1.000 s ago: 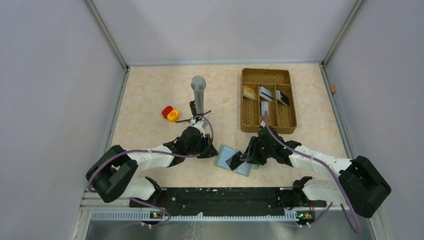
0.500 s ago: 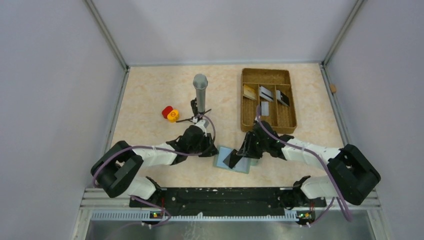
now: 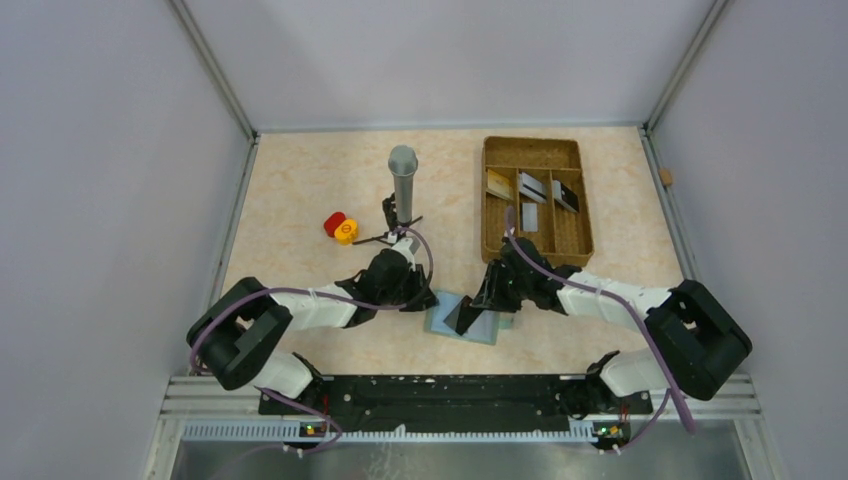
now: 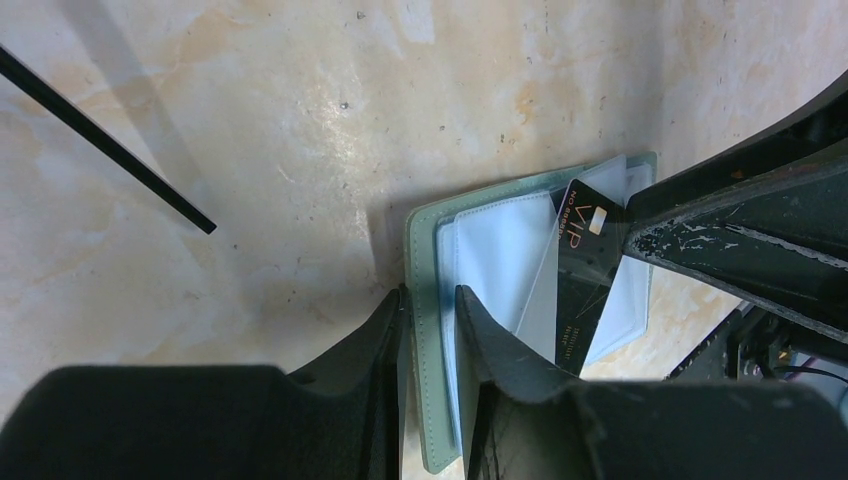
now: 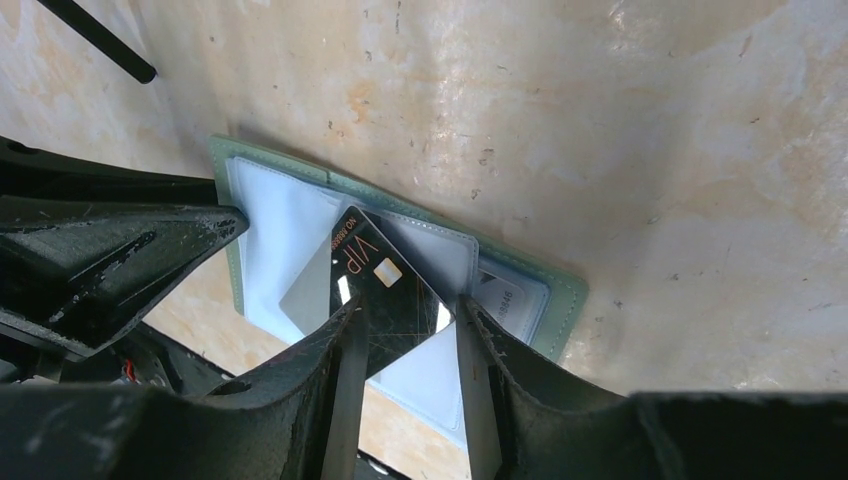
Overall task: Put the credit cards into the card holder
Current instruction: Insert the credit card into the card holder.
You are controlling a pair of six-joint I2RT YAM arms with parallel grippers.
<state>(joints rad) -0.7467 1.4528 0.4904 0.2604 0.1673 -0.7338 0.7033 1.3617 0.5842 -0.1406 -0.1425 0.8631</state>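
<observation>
Looking down from the top camera, we see the wallet [image 3: 445, 318] lying open on the desk [image 3: 300, 190], near its front edge between the two arms, light blue inside facing up. Behind it to the right stands a brown tray [image 3: 568, 235] with four more cards [image 3: 531, 187] in its compartments. A microphone [image 3: 403, 180] on a small stand and two small round things [image 3: 340, 228], one red and one yellow, sit further left.

From the left wrist, we see the left fingers [image 4: 360, 350] standing narrowly apart on either side of the wallet's green edge; whether they actually pinch it we cannot tell.

From the right wrist, we see the right fingers [image 5: 340, 390] standing part open over a black card [image 5: 385, 285], lying askew on the wallet, its front corner over the wallet's blue panel; whether it has entered a pocket we cannot tell.
</observation>
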